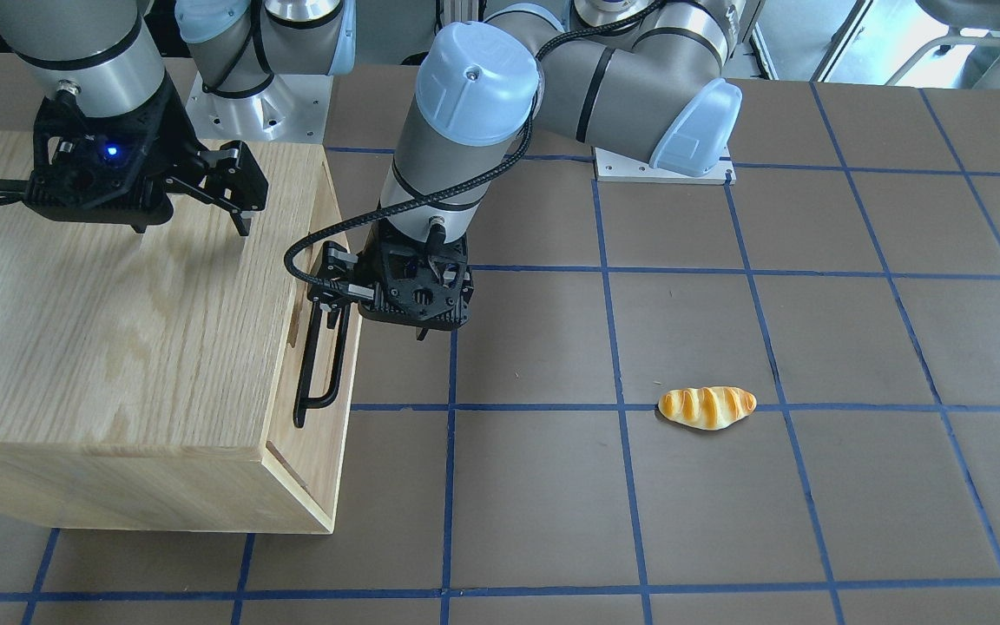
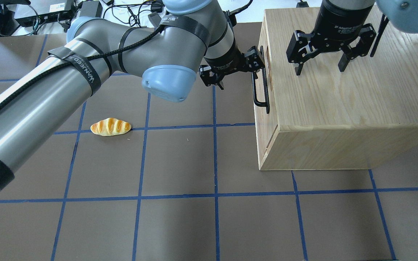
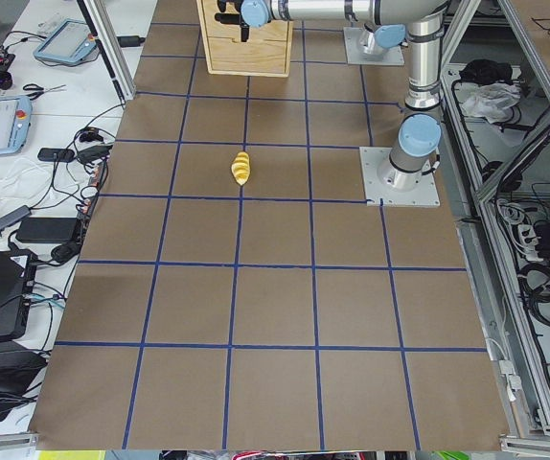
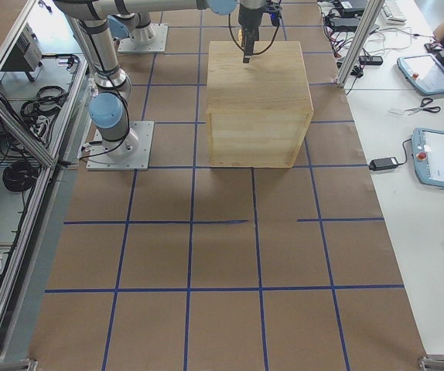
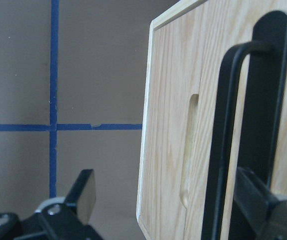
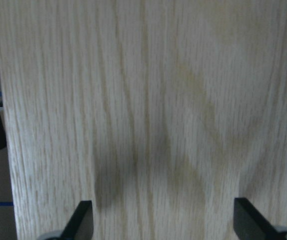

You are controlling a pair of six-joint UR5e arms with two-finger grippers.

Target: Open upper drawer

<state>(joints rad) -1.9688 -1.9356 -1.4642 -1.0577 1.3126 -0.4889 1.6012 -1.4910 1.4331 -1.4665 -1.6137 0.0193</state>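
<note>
The upper drawer's light-wood front panel (image 1: 316, 438) looks flush with the oak cabinet (image 1: 101, 330) and faces the table's middle. Its black bar handle (image 1: 322, 356) runs along the panel, with an oval slot (image 5: 188, 150) beside it. My left gripper (image 2: 232, 69) is open at the far end of the handle (image 2: 261, 87). One finger (image 5: 256, 200) lies by the bar and the other finger (image 5: 85, 192) is out over the table. My right gripper (image 2: 319, 70) is open and empty, pointing down just above the cabinet top (image 6: 148, 100).
A toy bread roll (image 1: 707, 406) lies on the brown mat with blue tape lines, well away from the cabinet; it also shows in the overhead view (image 2: 110, 127). The cabinet (image 4: 257, 100) stands at the robot's right end of the table.
</note>
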